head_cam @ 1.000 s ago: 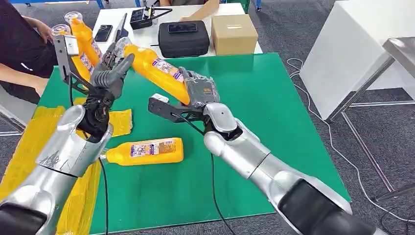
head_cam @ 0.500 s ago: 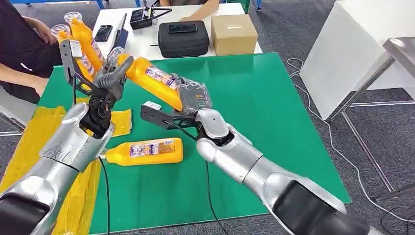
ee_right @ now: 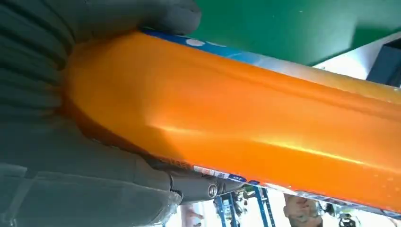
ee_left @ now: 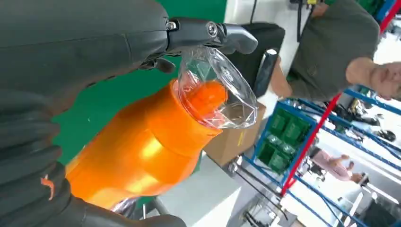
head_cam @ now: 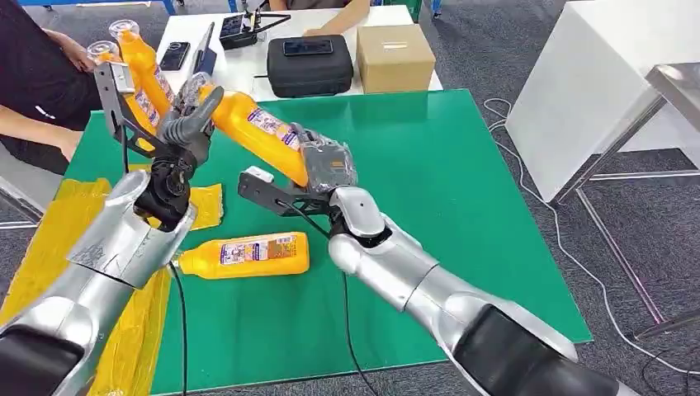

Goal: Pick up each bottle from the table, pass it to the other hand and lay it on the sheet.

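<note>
My right hand [head_cam: 326, 161] grips an orange bottle [head_cam: 256, 132] by its base, holding it tilted above the green table [head_cam: 462, 206] with the clear cap pointing at my left hand [head_cam: 186, 128]. The left hand's fingers and thumb stand apart around the bottle's neck. In the left wrist view one finger [ee_left: 208, 30] lies along the clear cap [ee_left: 217, 90] and the bottle's shoulder [ee_left: 142, 151] sits by the palm. The right wrist view has the bottle's body [ee_right: 236, 132] against the grey palm [ee_right: 94, 189]. A second orange bottle [head_cam: 248, 254] lies flat on the table beside the yellow sheet [head_cam: 49, 239].
Two more orange bottles [head_cam: 144, 70] stand at the table's far left corner. A person [head_cam: 33, 74] sits by the left edge. A black case [head_cam: 309, 64] and a cardboard box [head_cam: 394, 56] rest on the white table behind. A white cabinet [head_cam: 594, 82] stands to the right.
The right hand held the bottle nearly still, while the left hand moved and turned a little at its neck. The left hand's thumb now lies over the neck.
</note>
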